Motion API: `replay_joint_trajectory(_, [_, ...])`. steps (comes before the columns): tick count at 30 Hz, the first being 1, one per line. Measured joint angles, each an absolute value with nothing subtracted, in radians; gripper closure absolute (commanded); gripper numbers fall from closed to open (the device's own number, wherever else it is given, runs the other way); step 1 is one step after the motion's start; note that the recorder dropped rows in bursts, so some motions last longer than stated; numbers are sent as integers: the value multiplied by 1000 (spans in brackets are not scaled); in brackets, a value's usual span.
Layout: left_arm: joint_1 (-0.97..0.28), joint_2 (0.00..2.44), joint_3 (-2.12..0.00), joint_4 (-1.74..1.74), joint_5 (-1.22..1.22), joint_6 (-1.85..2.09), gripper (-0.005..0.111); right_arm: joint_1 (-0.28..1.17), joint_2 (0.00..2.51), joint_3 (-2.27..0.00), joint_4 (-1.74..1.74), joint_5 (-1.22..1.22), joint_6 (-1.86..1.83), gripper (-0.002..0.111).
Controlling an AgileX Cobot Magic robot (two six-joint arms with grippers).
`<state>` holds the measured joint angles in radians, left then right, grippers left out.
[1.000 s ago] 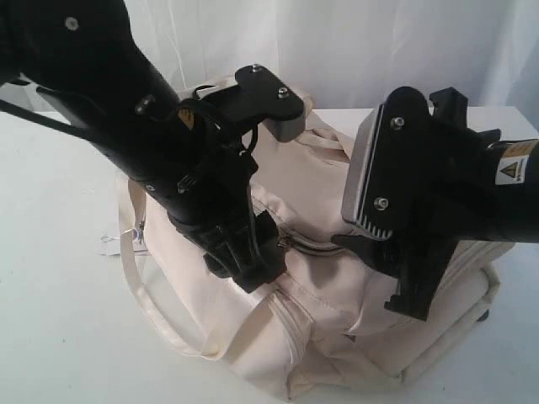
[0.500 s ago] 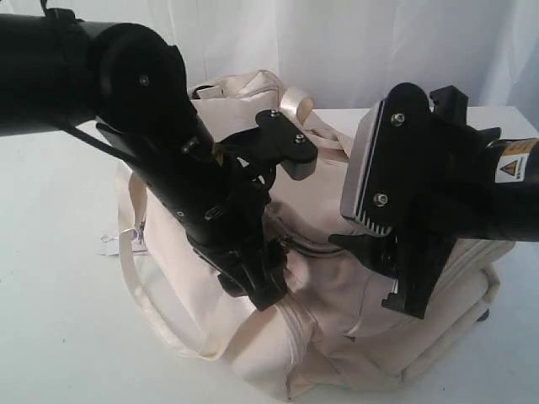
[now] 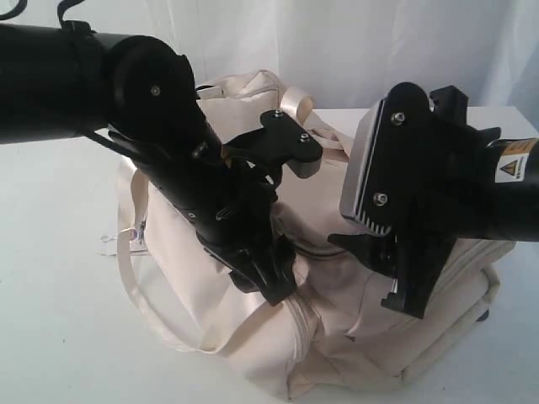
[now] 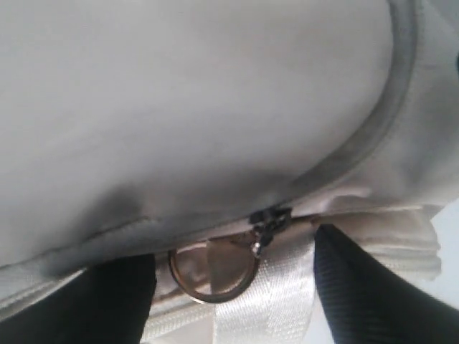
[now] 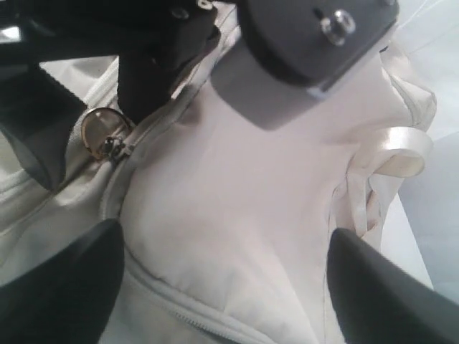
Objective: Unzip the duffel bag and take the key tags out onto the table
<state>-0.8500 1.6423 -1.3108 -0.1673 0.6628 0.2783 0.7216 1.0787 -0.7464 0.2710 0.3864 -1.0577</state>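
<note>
1. Fingers of the left arm (image 4: 358,287) stand apart, straddling the zipper ring pull (image 4: 214,269) without pinching it.
2. Right fingers (image 5: 64,279) hang spread wide, empty, above the duffel bag (image 3: 337,290), lower centre of the exterior frame, on the worktop (image 3: 59,278).
3. Key tags unseen; the bag looks zipped shut.
4. Risk: closing off-centre could pinch fabric or slip off the ring.

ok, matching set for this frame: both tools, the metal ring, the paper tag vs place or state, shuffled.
1. left tool
2. right tool
3. metal ring
4. paper tag

A. on the table, left of the duffel bag in exterior view
B. open, over the bag's right side, same view
C. open, astride the zipper pull
D. on the bag, beside the pull

Pairs: 1-C, 2-B, 3-D, 4-A.
</note>
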Motion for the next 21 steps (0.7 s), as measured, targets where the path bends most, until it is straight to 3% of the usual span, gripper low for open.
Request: replay_joint_trajectory(21, [-850, 1628, -1361, -165, 651, 140, 40, 722, 1079, -746, 271, 365, -1027, 35])
